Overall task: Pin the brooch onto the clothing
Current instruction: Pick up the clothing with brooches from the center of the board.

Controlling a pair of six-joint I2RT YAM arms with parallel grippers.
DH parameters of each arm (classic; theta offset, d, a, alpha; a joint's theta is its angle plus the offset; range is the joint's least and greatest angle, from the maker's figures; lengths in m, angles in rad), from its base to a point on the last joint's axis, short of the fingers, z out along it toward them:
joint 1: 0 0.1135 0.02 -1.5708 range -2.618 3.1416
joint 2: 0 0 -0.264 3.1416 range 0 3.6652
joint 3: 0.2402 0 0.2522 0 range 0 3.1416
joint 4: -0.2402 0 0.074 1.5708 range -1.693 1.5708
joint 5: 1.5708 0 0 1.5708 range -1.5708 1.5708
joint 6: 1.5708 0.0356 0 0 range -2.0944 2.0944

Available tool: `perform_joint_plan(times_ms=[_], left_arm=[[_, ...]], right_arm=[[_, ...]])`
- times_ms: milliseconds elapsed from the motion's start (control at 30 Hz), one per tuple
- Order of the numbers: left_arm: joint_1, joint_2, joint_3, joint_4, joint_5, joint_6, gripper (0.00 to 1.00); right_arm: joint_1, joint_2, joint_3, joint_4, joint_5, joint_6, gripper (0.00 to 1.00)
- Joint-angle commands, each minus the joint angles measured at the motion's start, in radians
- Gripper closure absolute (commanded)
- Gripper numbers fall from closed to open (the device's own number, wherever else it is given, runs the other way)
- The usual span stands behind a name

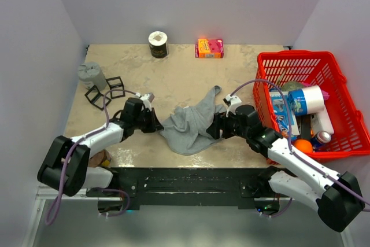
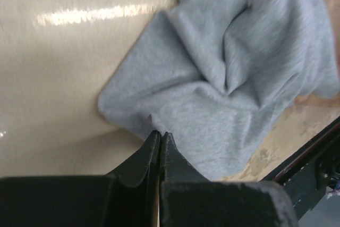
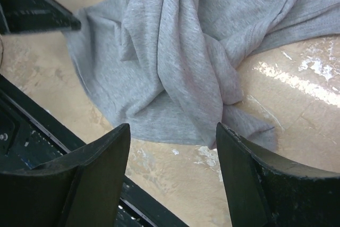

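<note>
The clothing [image 1: 193, 122] is a grey tank top lying crumpled near the table's front edge, between the two arms. My left gripper [image 1: 157, 124] is at its left edge. In the left wrist view its jaws [image 2: 160, 134] are pressed together right at the hem of the clothing [image 2: 228, 67], where the fabric puckers at the tips. My right gripper [image 1: 213, 126] stands partly open on the other side, its fingers [image 3: 106, 152] just short of the near edge of the clothing [image 3: 180, 51], with bare table between them. The brooch is a small pale spot at the clothing's far edge.
A red basket [image 1: 300, 62] full of bottles and packs stands at the right. An orange box [image 1: 209, 48] and a dark roll [image 1: 158, 44] sit at the back. A grey lump [image 1: 91, 74] and black wire frames [image 1: 107, 91] lie at the left.
</note>
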Motion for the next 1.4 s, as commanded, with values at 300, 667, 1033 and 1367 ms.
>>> perform_joint_plan(times_ms=[300,667,1033,1367], left_arm=[[0.291,0.192,0.354,-0.202,0.208,0.328,1.0],[0.308,0.192,0.32,-0.147,0.231,0.344,1.0],[0.308,0.189,0.317,-0.144,0.254,0.339,1.0],[0.308,0.186,0.317,-0.147,0.253,0.342,1.0]], right_arm=[[0.006,-0.009,0.012,-0.132,0.202,0.109,0.32],[0.016,0.054,-0.063,-0.1,0.117,0.218,0.45],[0.237,0.079,-0.158,-0.028,0.158,0.468,0.52],[0.282,0.108,-0.178,-0.031,0.196,0.542,0.55]])
